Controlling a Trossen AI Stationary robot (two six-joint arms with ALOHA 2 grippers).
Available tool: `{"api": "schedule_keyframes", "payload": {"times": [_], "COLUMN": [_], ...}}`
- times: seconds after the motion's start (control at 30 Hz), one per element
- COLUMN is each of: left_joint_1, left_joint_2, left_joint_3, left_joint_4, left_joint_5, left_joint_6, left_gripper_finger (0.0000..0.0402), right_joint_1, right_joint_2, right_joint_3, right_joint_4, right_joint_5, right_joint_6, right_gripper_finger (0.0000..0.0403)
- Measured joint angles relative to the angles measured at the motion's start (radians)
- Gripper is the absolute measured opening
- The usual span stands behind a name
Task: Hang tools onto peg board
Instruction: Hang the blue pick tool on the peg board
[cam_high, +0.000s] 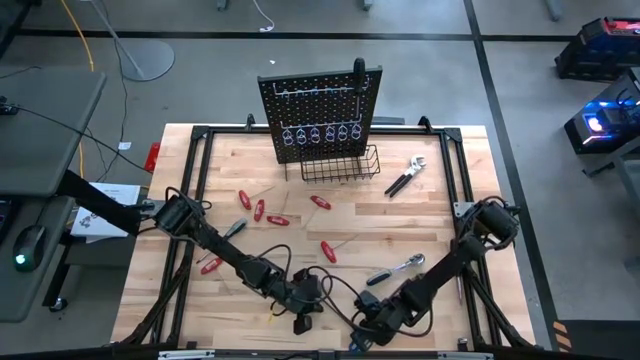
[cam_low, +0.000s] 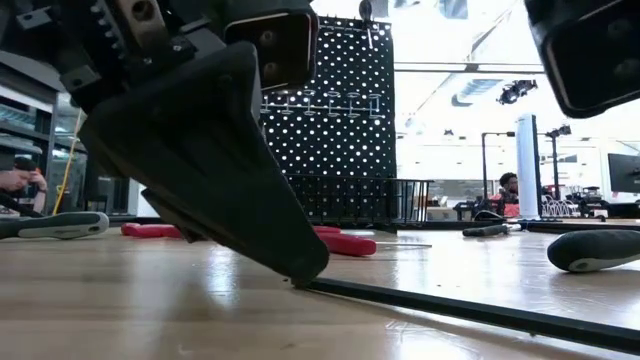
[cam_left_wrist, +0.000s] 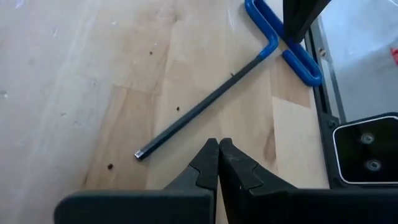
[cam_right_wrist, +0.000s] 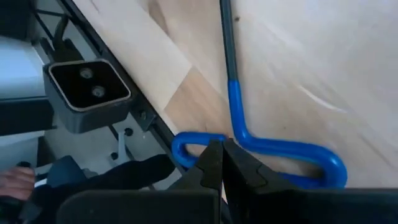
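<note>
A blue T-handle key (cam_left_wrist: 205, 102) lies flat on the wooden table by its near edge, dark shaft (cam_right_wrist: 225, 37) pointing away from the blue loop handle (cam_right_wrist: 280, 152). My left gripper (cam_left_wrist: 217, 143) is shut, its tips low beside the shaft's free end (cam_left_wrist: 139, 154). My right gripper (cam_right_wrist: 222, 144) is shut, its tips at the handle's loop. Red-handled screwdrivers (cam_high: 260, 210) lie mid-table. A chrome ratchet (cam_high: 395, 268) lies to the right. The peg board (cam_high: 320, 115) stands upright at the far edge, with a black-handled screwdriver (cam_high: 360, 75) hanging on it. My right gripper's shut tips stand at one end of the key's blue loop handle (cam_right_wrist: 189, 142), slanting down from above. The fingers hide the spot, so I cannot tell whether they touch it. The key lies flat on the table. My left gripper touches no tool.
A black wire basket (cam_high: 340, 165) sits at the peg board's base. A silver wrench (cam_high: 405, 178) lies to its right. A small camera box (cam_right_wrist: 87, 87) sits on my left wrist right beside the key. People sit in the room beyond the table.
</note>
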Motion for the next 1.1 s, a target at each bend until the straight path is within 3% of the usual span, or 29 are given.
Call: {"api": "schedule_keyframes", "payload": {"times": [0.27, 0.43, 0.83, 1.1], "left_joint_1": [0.005, 0.031, 0.041, 0.017], "left_joint_2": [-0.002, -0.002, 0.077, 0.129], "left_joint_3": [0.006, 0.027, 0.121, 0.196], "left_joint_4": [0.010, 0.011, -0.105, -0.109], "left_joint_5": [-0.024, -0.079, -0.094, -0.099], "left_joint_6": [0.087, 0.154, 0.212, 0.239], "left_gripper_finger": [0.0000, 0.0000, 0.0000, 0.0000], "right_joint_1": [0.038, 0.060, 0.097, 0.121], "right_joint_2": [0.000, 0.000, -0.002, -0.031], "right_joint_3": [0.000, 0.000, 0.000, 0.000], "right_joint_4": [0.053, 0.049, 0.028, -0.084], "right_joint_5": [-0.021, 0.015, 0.086, 0.246], "right_joint_6": [0.005, 0.049, 0.111, 0.225], "right_gripper_finger": [0.0000, 0.0000, 0.0000, 0.0000]}}
